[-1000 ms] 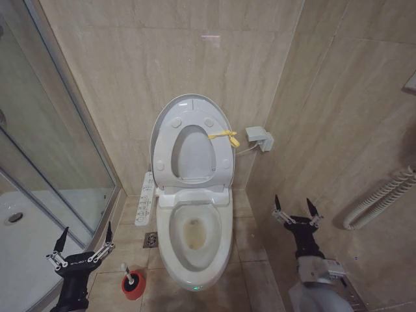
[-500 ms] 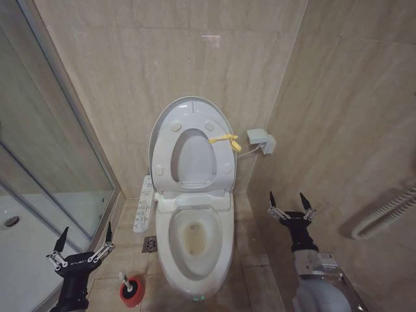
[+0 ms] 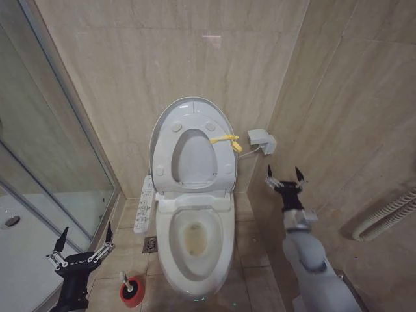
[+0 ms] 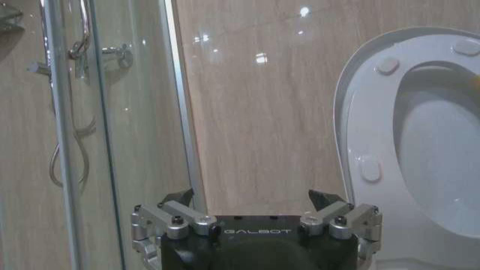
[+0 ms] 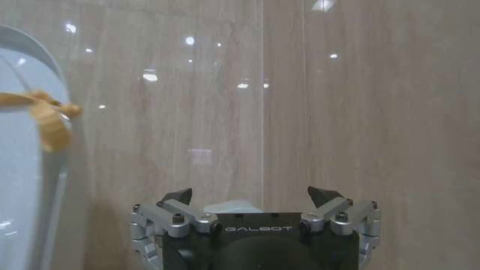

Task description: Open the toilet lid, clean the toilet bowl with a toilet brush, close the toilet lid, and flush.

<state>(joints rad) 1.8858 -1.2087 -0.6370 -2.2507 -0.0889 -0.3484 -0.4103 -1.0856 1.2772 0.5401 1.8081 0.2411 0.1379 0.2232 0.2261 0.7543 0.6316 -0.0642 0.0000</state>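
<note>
Upright, toilet lid (image 3: 193, 107) — long axis vertical

Glossy white plastic on the toilet lid (image 3: 192, 112), glazed ceramic on the toilet bowl (image 3: 224, 250). Polished beige stone-look wall tiles (image 3: 162, 52), clear shower glass (image 3: 45, 149), bare metal links on the right end effector (image 3: 285, 179).

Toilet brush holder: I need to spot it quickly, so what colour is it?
Red, best seen in the head view: the toilet brush stands on the floor beside the toilet bowl.
</note>
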